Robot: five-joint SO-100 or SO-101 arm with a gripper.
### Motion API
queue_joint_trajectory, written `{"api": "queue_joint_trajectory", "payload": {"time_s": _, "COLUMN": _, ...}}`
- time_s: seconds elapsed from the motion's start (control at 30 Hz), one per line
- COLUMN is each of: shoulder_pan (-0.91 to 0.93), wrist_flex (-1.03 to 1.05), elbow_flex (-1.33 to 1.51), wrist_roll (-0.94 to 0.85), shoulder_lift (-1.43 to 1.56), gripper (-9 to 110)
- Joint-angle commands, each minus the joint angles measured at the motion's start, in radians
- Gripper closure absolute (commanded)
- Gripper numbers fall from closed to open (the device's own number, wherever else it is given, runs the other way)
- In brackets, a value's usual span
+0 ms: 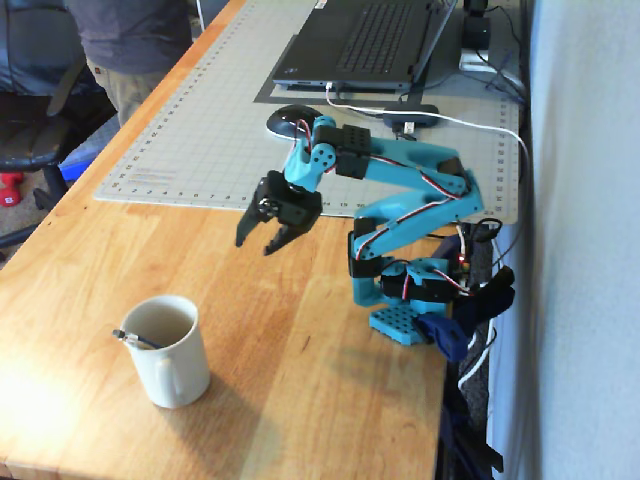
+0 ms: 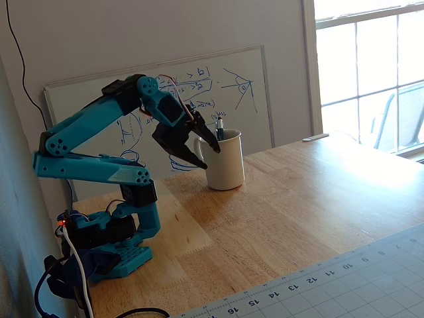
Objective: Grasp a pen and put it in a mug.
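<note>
The cream-white mug (image 1: pixel 171 350) stands near the front left of the wooden table, handle toward the camera; it also shows in the other fixed view (image 2: pixel 226 161). The dark pen (image 1: pixel 137 339) stands inside the mug, leaning on its left rim; its end sticks up above the rim in the other fixed view (image 2: pixel 219 126). My gripper (image 1: pixel 262 243) hangs in the air behind and to the right of the mug, jaws open and empty, apart from the mug. In the other fixed view my gripper (image 2: pixel 211 159) overlaps the mug's left side.
A grey cutting mat (image 1: pixel 230 130) covers the table's far part, with a laptop (image 1: pixel 365 45), a black mouse (image 1: pixel 291 121) and a white cable (image 1: pixel 450 118) on it. A person (image 1: pixel 125 45) stands at the far left. A whiteboard (image 2: pixel 212 93) leans on the wall.
</note>
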Motion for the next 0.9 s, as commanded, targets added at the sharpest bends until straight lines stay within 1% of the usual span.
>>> {"api": "queue_joint_trajectory", "payload": {"time_s": 0.0, "shoulder_pan": 0.044, "wrist_flex": 0.041, "elbow_flex": 0.071, "wrist_roll": -0.026, "shoulder_lift": 0.133, "gripper": 89}}
{"api": "queue_joint_trajectory", "payload": {"time_s": 0.2, "shoulder_pan": 0.089, "wrist_flex": 0.043, "elbow_flex": 0.213, "wrist_roll": -0.026, "shoulder_lift": 0.278, "gripper": 95}}
{"api": "queue_joint_trajectory", "payload": {"time_s": 0.37, "shoulder_pan": 0.138, "wrist_flex": 0.041, "elbow_flex": 0.353, "wrist_roll": -0.028, "shoulder_lift": 0.402, "gripper": 96}}
{"api": "queue_joint_trajectory", "payload": {"time_s": 0.5, "shoulder_pan": 0.152, "wrist_flex": 0.025, "elbow_flex": 0.385, "wrist_roll": -0.026, "shoulder_lift": 0.482, "gripper": 96}}
{"api": "queue_joint_trajectory", "payload": {"time_s": 0.7, "shoulder_pan": 0.152, "wrist_flex": -0.025, "elbow_flex": 0.442, "wrist_roll": -0.026, "shoulder_lift": 0.535, "gripper": 96}}
{"api": "queue_joint_trajectory", "payload": {"time_s": 0.87, "shoulder_pan": 0.152, "wrist_flex": -0.092, "elbow_flex": 0.575, "wrist_roll": -0.028, "shoulder_lift": 0.572, "gripper": 96}}
